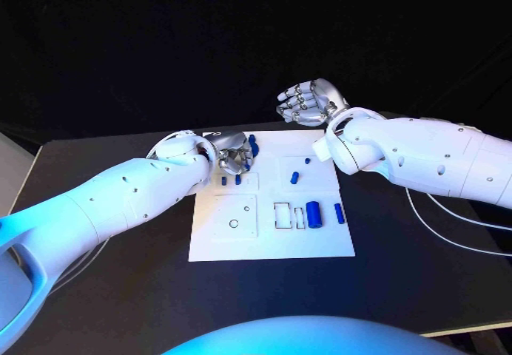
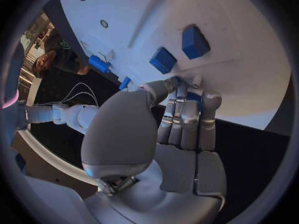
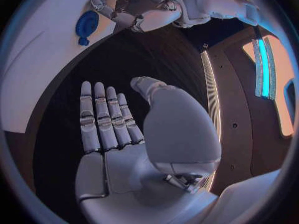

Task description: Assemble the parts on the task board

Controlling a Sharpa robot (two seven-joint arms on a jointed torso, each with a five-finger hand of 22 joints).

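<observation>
Two robot hands work near the task board (image 1: 214,248). Left robot hand (image 1: 229,151) curls over a blue part (image 2: 194,97) at the board's far edge; whether it grips it I cannot tell. Right robot hand (image 1: 309,102) hovers beyond the board, fingers straight and empty.

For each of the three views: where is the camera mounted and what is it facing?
Head view: on the head, looking down at the task board, both arms coming in.
Left wrist view: behind the left hand, facing the board's blue parts.
Right wrist view: behind the right hand, over the black table.
Shared: the left hand shows in all three.
</observation>
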